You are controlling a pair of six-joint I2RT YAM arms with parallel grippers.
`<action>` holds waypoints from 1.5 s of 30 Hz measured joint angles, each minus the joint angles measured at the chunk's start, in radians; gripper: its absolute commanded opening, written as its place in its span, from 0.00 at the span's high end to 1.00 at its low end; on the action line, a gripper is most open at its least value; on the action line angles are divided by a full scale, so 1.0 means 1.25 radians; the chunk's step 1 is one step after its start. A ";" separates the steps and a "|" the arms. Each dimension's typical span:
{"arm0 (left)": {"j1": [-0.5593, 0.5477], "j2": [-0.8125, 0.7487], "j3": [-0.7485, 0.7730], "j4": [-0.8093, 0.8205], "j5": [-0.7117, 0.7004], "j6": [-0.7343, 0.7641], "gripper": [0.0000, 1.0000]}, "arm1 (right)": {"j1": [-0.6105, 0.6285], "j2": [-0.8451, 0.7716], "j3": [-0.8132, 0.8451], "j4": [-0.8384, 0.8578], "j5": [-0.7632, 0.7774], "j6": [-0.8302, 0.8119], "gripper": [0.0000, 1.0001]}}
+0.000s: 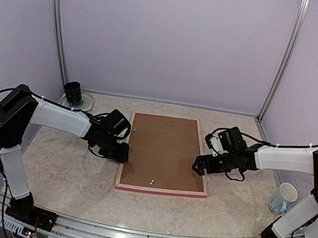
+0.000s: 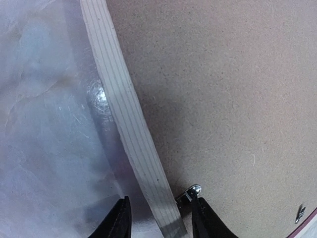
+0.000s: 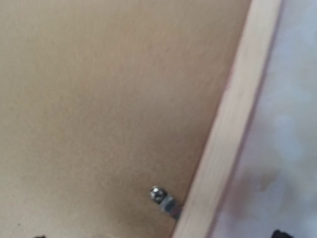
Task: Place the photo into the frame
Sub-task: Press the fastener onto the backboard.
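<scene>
The frame [image 1: 160, 191] lies face down mid-tabletop [image 1: 61, 170], pale wood back up, with the brown backing board [image 1: 166, 153] seated in it. I judge it light, stiff and thin, likely to skate on this smooth top, so I'd take it by the wooden rails, never the board. My left end effector [image 1: 123, 153] is partway apart astride the left rail, clamping nothing, one finger [image 2: 203, 220] by a small metal tab [image 2: 192, 190]. My right end effector [image 1: 199, 164] gapes wide at the right rail. The photo isn't visible anywhere, and I can't tell whether it sits under the board.
</scene>
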 measured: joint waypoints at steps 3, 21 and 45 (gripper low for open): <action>0.005 -0.016 -0.002 0.000 0.000 -0.002 0.50 | -0.014 -0.027 0.002 -0.006 0.001 0.000 0.01; 0.106 -0.042 0.045 0.108 0.056 -0.035 0.45 | -0.070 -0.014 0.134 -0.087 0.002 -0.004 0.12; 0.139 0.114 0.106 0.174 0.128 -0.035 0.63 | -0.024 0.034 0.123 -0.183 0.026 -0.026 0.19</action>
